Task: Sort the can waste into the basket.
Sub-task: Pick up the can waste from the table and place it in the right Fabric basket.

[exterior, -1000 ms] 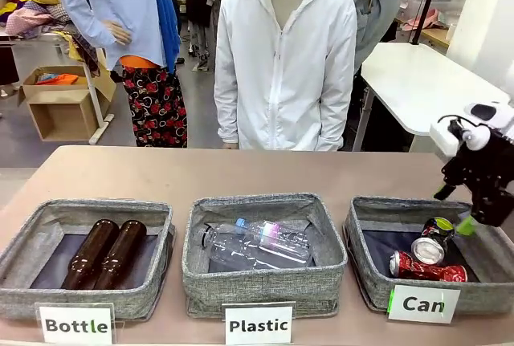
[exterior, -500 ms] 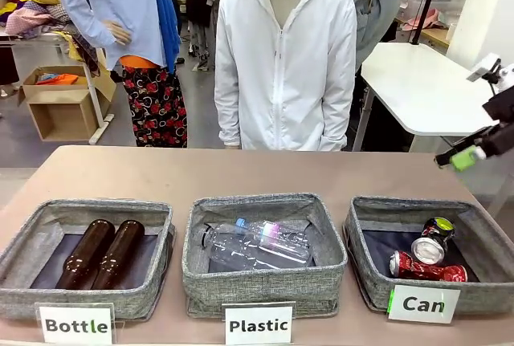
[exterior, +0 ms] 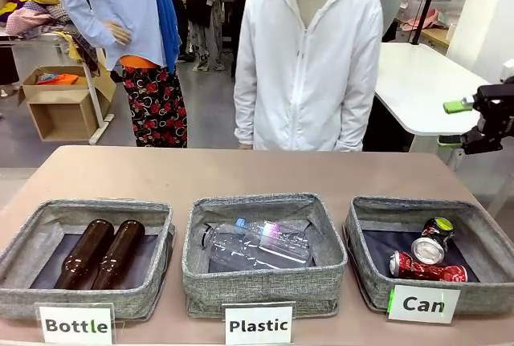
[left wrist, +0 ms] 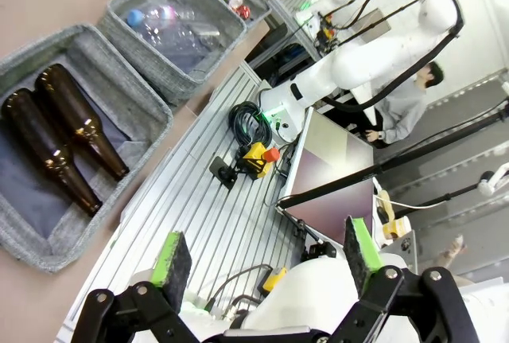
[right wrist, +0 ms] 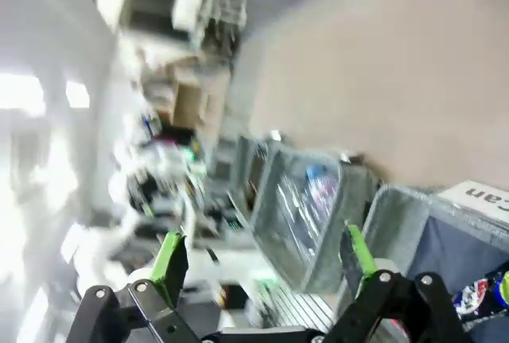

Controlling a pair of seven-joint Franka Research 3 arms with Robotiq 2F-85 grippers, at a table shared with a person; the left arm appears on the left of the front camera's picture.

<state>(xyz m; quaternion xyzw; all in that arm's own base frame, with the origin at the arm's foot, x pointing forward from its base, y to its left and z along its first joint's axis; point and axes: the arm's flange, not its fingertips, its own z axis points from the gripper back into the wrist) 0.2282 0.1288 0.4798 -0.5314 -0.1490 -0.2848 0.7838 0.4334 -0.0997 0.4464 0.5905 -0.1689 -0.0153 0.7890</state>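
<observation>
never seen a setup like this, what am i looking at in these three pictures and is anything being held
It is a two-armed robot sorting waste at a table, with a person standing opposite. The front view looks across the table; the other two come from cameras on each wrist. Three grey baskets sit in a row: brown bottles in "Bottle", clear plastic bottles in "Plastic", and a red can and black can in the "Can" basket. The right tool is raised at the table's right side, open and empty. The left tool is open and empty too.

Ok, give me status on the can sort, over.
Right gripper open, empty, raised beside the Can basket. Left gripper open, empty. Red can and black can both in basket. Nothing in the way.
</observation>
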